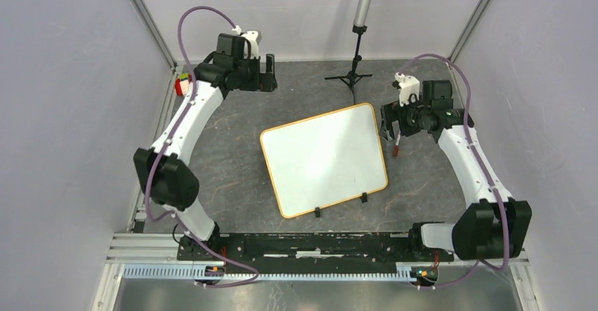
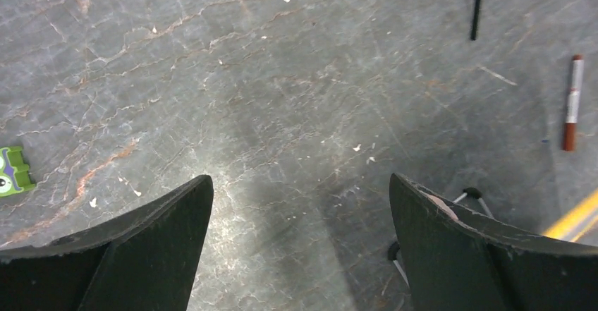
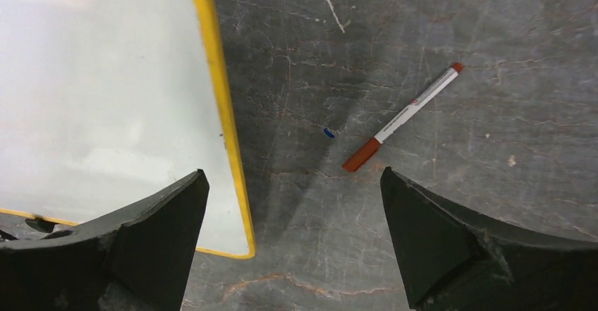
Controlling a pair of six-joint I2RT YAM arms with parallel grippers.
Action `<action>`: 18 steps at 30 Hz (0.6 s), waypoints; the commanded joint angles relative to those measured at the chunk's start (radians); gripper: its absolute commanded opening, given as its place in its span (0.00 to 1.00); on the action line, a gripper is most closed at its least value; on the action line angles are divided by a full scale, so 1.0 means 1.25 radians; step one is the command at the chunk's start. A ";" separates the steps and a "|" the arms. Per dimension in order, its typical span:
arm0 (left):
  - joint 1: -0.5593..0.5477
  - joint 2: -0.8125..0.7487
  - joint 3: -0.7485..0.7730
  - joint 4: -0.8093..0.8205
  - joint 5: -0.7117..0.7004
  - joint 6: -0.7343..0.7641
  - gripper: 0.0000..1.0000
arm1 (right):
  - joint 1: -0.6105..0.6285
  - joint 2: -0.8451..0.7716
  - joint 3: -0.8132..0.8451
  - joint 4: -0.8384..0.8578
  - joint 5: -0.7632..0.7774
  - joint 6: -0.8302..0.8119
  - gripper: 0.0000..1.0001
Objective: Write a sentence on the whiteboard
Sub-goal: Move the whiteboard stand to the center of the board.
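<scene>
White and blank, the board (image 1: 324, 159) lies mid-table, nothing written yet. The marker (image 3: 402, 117) lies just right of it, unheld, below the open, empty right gripper (image 3: 293, 173). The left gripper (image 2: 301, 177) hangs open at far left.

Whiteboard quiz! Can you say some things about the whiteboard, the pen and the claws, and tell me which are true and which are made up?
1. The whiteboard has no writing on it. True.
2. The right claw is holding the pen. False: the pen lies on the table and the right claw is open and empty.
3. The pen lies beside the whiteboard, not on it. True.
4. The left claw is shut. False: the left claw is wide open and empty.
5. Two small black clips sit on the whiteboard's near edge. True.
</scene>
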 commanded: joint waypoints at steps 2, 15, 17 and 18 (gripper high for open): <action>0.005 0.100 0.081 -0.089 -0.021 0.051 1.00 | -0.061 0.081 -0.002 0.046 -0.069 0.002 0.98; 0.083 0.258 0.279 -0.249 0.057 0.100 1.00 | -0.189 0.231 0.062 0.036 -0.040 -0.027 0.98; 0.110 0.261 0.305 -0.252 0.083 0.104 1.00 | -0.187 0.241 0.064 0.047 -0.005 -0.013 0.98; 0.119 0.259 0.311 -0.251 0.086 0.105 1.00 | -0.180 0.248 0.067 0.051 0.015 -0.009 0.98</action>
